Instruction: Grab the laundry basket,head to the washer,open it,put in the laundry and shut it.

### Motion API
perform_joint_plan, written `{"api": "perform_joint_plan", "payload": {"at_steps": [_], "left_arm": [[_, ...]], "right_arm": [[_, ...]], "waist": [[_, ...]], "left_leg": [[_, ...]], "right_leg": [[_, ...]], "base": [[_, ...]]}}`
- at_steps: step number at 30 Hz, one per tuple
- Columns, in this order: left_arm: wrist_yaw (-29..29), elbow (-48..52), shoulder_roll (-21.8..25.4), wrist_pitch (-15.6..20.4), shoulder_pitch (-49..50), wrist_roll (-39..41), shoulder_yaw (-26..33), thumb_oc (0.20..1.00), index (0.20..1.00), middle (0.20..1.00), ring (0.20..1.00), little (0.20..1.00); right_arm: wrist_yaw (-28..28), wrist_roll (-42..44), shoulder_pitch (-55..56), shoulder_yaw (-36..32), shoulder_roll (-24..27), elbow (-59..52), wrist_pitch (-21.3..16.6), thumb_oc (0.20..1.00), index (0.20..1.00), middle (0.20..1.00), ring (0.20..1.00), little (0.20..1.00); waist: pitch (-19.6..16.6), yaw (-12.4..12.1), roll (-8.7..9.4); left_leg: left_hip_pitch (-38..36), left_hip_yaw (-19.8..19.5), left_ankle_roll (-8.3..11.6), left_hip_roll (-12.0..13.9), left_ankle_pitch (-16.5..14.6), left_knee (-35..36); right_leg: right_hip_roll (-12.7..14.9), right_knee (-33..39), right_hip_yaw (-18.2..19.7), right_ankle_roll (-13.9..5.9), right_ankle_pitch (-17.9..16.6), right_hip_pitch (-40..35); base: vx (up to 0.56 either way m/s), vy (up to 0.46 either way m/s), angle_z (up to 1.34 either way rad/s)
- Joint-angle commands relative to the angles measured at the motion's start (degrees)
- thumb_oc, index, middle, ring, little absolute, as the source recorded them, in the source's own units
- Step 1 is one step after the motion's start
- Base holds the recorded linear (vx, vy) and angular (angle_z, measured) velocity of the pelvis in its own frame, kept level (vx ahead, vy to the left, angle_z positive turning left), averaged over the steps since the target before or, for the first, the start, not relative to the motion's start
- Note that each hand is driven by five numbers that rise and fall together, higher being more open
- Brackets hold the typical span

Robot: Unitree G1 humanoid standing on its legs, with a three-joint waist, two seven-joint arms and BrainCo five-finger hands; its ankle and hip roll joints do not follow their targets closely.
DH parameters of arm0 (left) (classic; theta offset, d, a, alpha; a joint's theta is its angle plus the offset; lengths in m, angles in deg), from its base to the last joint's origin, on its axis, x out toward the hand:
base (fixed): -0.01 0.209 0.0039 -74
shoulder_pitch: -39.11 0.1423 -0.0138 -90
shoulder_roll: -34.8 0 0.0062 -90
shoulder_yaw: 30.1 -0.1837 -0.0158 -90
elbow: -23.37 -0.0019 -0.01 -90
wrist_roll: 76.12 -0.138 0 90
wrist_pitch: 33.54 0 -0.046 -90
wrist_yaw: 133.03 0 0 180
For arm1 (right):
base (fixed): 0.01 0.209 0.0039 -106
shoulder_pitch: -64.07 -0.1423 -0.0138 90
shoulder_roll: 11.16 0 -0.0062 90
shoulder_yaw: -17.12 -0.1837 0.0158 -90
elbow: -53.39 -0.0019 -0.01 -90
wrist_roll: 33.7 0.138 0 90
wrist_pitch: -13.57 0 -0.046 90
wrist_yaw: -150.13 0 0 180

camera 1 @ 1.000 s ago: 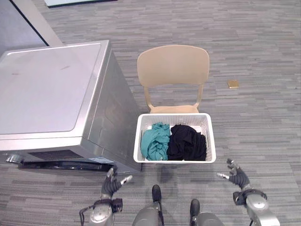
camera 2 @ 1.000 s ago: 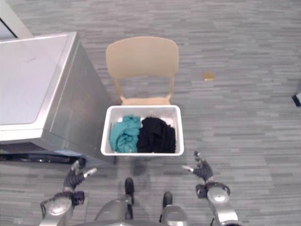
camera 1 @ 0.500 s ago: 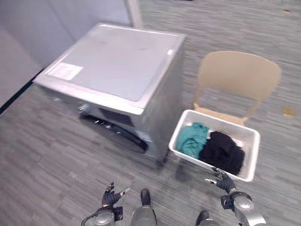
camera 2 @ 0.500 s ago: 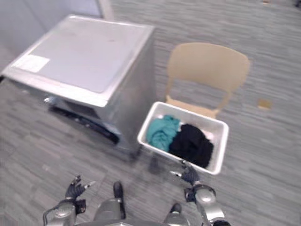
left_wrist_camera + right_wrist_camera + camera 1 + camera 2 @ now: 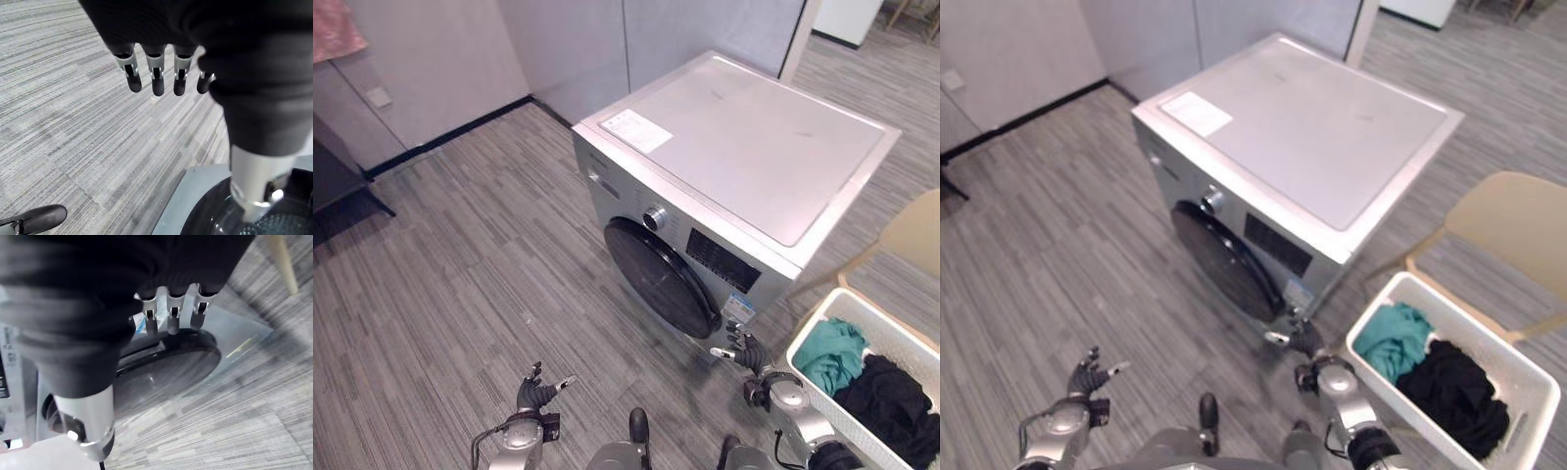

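Now: left hand (image 5: 536, 395) open, empty | right hand (image 5: 750, 353) open near washer (image 5: 724, 186) | basket (image 5: 1518, 377) unheld

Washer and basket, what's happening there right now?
The robot faces the silver front-loading washer, whose dark round door is shut. The white plastic laundry basket, holding teal and black clothes, sits on the beige chair beside the washer. Neither hand holds anything: the right hand hovers open near the door, the left hand hangs open over the floor.
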State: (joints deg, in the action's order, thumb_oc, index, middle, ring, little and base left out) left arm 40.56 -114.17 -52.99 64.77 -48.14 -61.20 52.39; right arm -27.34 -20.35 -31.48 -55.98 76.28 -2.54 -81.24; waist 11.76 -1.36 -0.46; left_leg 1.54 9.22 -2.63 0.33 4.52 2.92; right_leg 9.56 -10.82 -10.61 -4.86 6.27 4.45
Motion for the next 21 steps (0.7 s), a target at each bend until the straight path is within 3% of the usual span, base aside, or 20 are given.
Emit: {"api": "perform_joint_plan", "payload": {"at_steps": [1, 6, 11, 17, 18, 21], "left_arm": [[-0.48, 3.01, 1.16, 1.86, 0.92, -2.07, -0.06, 1.000, 1.000, 1.000, 1.000, 1.000], [0.29, 2.81, 0.37, 1.65, 4.25, -2.62, -0.12, 1.000, 1.000, 1.000, 1.000, 1.000], [-0.24, 2.52, 0.14, 1.82, 4.46, -2.99, -1.21, 1.000, 1.000, 1.000, 1.000, 1.000], [-0.93, 3.60, 0.98, 2.42, 1.70, -0.65, -3.23, 1.000, 1.000, 1.000, 1.000, 1.000], [-1.36, 3.09, 1.32, 2.53, -0.10, 0.23, -3.97, 1.000, 1.000, 1.000, 1.000, 1.000], [-2.18, 1.52, 1.27, 2.41, -2.15, 1.06, -4.59, 1.000, 1.000, 1.000, 1.000, 1.000]], "right_arm": [[2.39, -2.92, -2.45, -0.57, 2.11, -3.59, -2.57, 1.000, 1.000, 1.000, 1.000, 1.000], [7.54, -5.73, -5.55, -3.21, 3.46, -4.60, -3.54, 1.000, 1.000, 1.000, 1.000, 1.000], [10.99, -5.90, -9.92, -4.14, 3.79, -4.47, -4.11, 1.000, 1.000, 1.000, 1.000, 1.000], [9.36, -2.55, -18.61, 1.09, 2.25, 3.91, -2.79, 1.000, 1.000, 1.000, 1.000, 1.000], [7.34, 0.07, -21.34, 3.83, 0.47, 5.32, -2.25, 1.000, 1.000, 1.000, 1.000, 1.000], [4.53, 4.48, -22.92, 7.76, -2.82, 3.59, -2.41, 1.000, 1.000, 1.000, 1.000, 1.000]], "waist": [[1.48, -2.17, 0.44], [-0.63, -4.09, -0.08], [0.69, -5.61, -0.79], [3.94, -8.36, -1.55], [5.20, -10.00, -1.69], [5.82, -11.46, -1.30]], "left_leg": [[0.72, -4.20, 2.41, 0.33, -7.23, -4.93], [-0.07, -6.35, 3.11, -0.14, -6.15, -2.71], [1.12, -7.76, 3.69, -0.13, -5.00, -1.88], [6.39, -10.02, 4.12, -0.21, -3.23, -2.69], [7.96, -11.03, 4.48, -0.29, -2.62, -3.05], [9.69, -12.64, 4.79, -0.46, -1.84, -3.15]], "right_leg": [[-1.19, 4.60, 0.29, -1.20, 0.84, -3.29], [-1.53, 9.77, -2.11, -1.38, -0.61, -6.71], [-1.41, 10.93, -4.48, -1.20, -0.72, -6.79], [-1.01, 9.37, -6.09, -0.90, -0.90, -2.49], [-0.78, 8.45, -7.25, -0.69, -0.66, -1.39], [-0.46, 7.83, -8.85, -0.59, -0.56, -0.33]], "base": [[0.11, -0.026, 0.80], [0.09, -0.053, 0.40], [-0.03, -0.020, 0.24], [-0.13, -0.001, 0.12], [-0.07, 0.000, 0.21], [-0.03, 0.008, 0.31]]}}
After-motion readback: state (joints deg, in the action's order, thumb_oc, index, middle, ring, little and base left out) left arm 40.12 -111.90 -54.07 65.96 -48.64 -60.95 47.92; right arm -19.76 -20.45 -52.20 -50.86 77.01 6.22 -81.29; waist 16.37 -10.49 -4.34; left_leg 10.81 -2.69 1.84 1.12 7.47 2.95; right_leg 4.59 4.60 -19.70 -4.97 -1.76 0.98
